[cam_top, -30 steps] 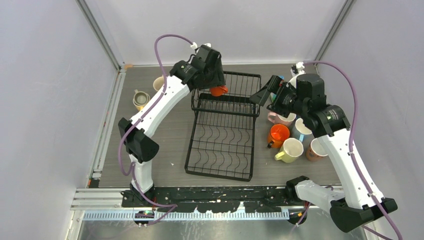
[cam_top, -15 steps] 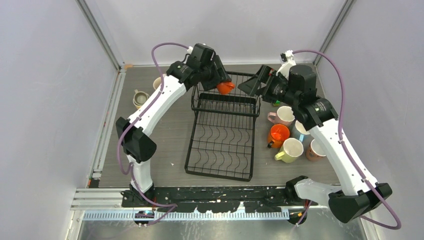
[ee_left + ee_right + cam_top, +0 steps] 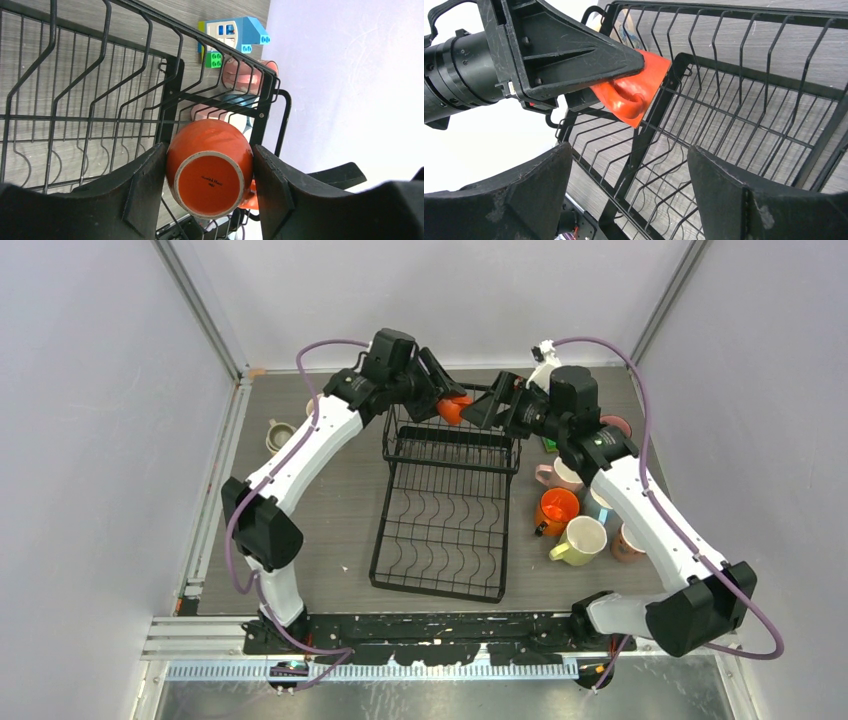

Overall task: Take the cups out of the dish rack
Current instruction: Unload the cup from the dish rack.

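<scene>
My left gripper (image 3: 447, 405) is shut on an orange cup (image 3: 457, 410), held in the air over the far end of the black wire dish rack (image 3: 445, 530). In the left wrist view the cup's base (image 3: 210, 175) faces the camera, pinched between both fingers. My right gripper (image 3: 488, 405) stands open just right of the cup and faces it. In the right wrist view the orange cup (image 3: 634, 87) and its handle hang ahead of the open jaws, with rack wires (image 3: 744, 100) below. I see no cups in the rack's tray.
On the table right of the rack stand a pink cup (image 3: 565, 475), an orange cup (image 3: 556, 508), a yellow cup (image 3: 582, 540) and others. Two cups (image 3: 281, 437) sit at the left. A toy-block figure (image 3: 232, 35) stands beyond the rack's far right corner.
The left gripper kept the orange cup over the rack's far end. The right arm swung left, bringing its open jaws close to the cup.
</scene>
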You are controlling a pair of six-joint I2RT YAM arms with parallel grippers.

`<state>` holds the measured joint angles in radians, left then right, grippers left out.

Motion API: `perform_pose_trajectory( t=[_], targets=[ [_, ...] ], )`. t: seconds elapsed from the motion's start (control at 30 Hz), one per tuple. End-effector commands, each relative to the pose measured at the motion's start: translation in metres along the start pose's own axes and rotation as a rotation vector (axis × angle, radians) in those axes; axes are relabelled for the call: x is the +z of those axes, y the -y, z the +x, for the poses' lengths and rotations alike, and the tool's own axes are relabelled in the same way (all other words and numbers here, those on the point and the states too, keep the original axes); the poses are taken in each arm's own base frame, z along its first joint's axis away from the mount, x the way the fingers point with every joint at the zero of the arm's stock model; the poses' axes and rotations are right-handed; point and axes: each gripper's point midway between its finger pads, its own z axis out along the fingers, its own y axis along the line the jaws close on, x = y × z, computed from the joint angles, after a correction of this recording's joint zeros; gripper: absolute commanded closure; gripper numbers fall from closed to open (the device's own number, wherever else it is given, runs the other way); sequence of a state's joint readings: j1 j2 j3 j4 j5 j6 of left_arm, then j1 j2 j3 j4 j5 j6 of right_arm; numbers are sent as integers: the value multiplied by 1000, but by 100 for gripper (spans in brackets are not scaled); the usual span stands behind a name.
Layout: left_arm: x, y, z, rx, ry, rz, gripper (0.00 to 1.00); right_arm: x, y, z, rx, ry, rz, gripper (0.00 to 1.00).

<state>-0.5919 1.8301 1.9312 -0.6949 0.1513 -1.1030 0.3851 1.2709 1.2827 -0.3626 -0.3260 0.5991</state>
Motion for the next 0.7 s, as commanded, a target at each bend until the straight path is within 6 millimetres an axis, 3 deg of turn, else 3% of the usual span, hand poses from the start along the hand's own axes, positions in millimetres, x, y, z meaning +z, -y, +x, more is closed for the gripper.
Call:
perform_pose_trajectory(
  t=[0.0,0.27,0.67],
  targets=[
    [-33,45,-12,-21,38,173,100,6,-18,-14,-46,74,-92,13],
    [-36,56,-10,-70,19,230,100,15,-18,-20,-52,143,-118,31],
    [-48,70,-6,-133,-3,317,100,22,-26,-31,-43,194,-164,42]
  ],
)
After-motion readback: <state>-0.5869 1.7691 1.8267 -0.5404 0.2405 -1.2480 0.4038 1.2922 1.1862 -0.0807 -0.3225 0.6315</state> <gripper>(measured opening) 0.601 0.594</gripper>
